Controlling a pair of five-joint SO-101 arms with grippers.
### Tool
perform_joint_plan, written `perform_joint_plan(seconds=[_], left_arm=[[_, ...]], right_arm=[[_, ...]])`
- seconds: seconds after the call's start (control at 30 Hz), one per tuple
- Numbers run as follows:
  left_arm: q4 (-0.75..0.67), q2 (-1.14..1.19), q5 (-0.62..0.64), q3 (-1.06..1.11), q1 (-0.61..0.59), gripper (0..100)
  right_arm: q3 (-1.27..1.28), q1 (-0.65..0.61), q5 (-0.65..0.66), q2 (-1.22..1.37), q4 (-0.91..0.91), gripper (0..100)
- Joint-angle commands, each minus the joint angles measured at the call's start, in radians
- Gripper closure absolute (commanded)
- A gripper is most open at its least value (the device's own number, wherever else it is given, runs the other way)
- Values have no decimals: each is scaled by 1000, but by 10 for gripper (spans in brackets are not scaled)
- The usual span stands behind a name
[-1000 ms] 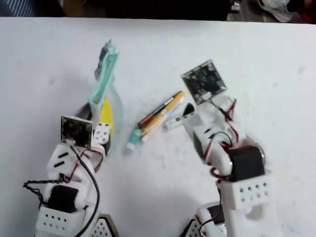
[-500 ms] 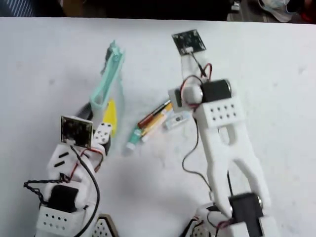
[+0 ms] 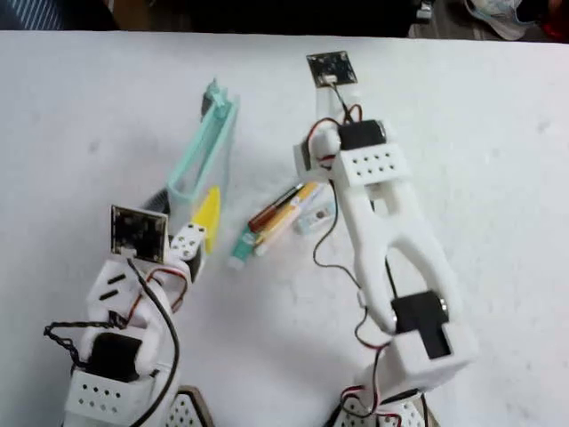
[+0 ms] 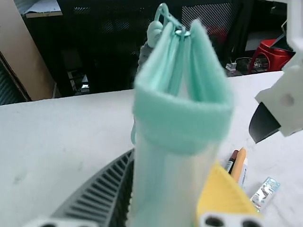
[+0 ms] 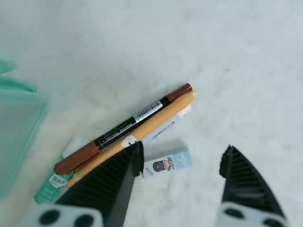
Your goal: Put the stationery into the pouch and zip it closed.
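Directly beneath the right end effector, whose fingers stood apart, the stationery lay bunched on the white worktop: a brown marker and an orange pen side by side, a small eraser packet just beside them, and a green glue stick at their pouch-side end. The pens' long axes ran obliquely across the gap between the fingers, with the eraser nearly between the fingertips. The right arm was stretched forward over the cluster, wrist pitched down, clearly the nearer arm. Just beside the stationery, the left end effector was clamped on the mint pouch, holding it on edge, rim uppermost.
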Motion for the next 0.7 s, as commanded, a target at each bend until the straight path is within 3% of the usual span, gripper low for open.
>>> perform_joint_plan(seconds=[0.0, 0.2, 0.67], left_arm=[[23, 2, 29, -6, 7, 804], [20, 2, 29, -5, 5, 805], [18, 1, 29, -2, 7, 809]], right_arm=[[-72, 2, -63, 31, -12, 740], [-133, 1, -170, 125, -18, 741], [-167, -19, -186, 302, -56, 753]])
